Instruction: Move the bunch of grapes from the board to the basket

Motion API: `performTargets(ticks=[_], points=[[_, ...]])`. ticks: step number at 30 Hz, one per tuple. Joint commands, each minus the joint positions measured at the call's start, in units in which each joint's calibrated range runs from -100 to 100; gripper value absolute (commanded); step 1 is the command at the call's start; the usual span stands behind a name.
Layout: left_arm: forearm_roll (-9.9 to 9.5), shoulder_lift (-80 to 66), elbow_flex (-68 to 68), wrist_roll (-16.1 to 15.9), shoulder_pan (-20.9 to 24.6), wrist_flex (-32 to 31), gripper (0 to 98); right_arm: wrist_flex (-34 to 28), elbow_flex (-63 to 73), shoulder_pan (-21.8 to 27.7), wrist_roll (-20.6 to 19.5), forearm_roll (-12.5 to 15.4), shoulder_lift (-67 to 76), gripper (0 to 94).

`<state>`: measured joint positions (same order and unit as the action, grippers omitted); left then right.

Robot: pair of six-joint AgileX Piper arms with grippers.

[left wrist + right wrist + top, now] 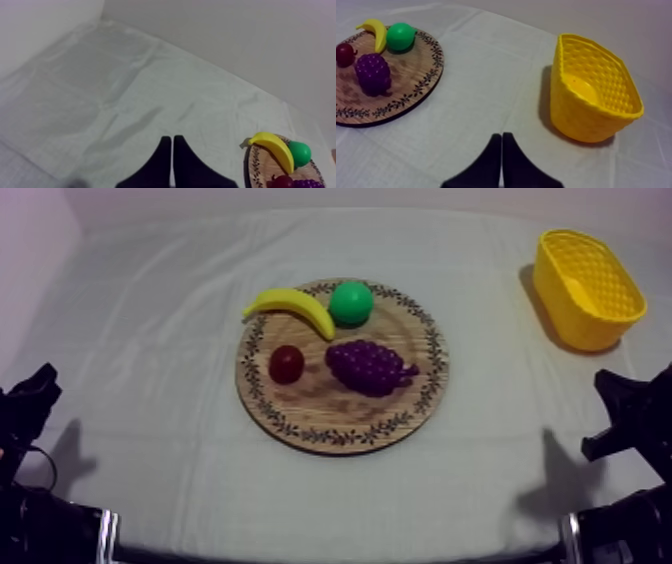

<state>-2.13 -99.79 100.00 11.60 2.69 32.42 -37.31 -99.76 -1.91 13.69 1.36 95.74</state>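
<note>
At the centre of the table [150, 388], the wooden board [330, 413] carries the bunch of grapes [368, 366] on its right half, just beside the small red fruit [286, 364]. The banana [295, 306] and green fruit [351, 302] lie at the far rim. The yellow basket [580, 323] stands upright at the far right, well apart from the board. My left end effector [172, 140] and right end effector [502, 136] sit low at their sides — fingers together, gripping nothing.
</note>
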Motion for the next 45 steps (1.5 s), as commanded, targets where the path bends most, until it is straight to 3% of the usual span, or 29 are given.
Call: performTargets(ticks=[1,26,35,40,45], points=[[0.01,0.05,0.00,0.00,0.03,-0.01,0.1,0.05,-0.01,-0.38,0.26,-0.02,0.02,0.7],[0.01,0.05,0.00,0.00,0.03,-0.01,0.1,-0.61,-0.01,-0.59,-2.68,0.12,-0.06,0.3],[0.01,0.05,0.00,0.00,0.03,-0.01,0.1,4.40,4.50,-1.10,-3.89,-0.38,-10.87,0.2],[0.01,0.05,0.00,0.00,0.03,-0.01,0.1,3.98,13.15,-1.23,-4.09,0.62,-19.49,0.2],[0.01,0.05,0.00,0.00,0.03,-0.01,0.1,1.47,24.21,-1.34,-1.71,3.90,-27.98,0.2]])
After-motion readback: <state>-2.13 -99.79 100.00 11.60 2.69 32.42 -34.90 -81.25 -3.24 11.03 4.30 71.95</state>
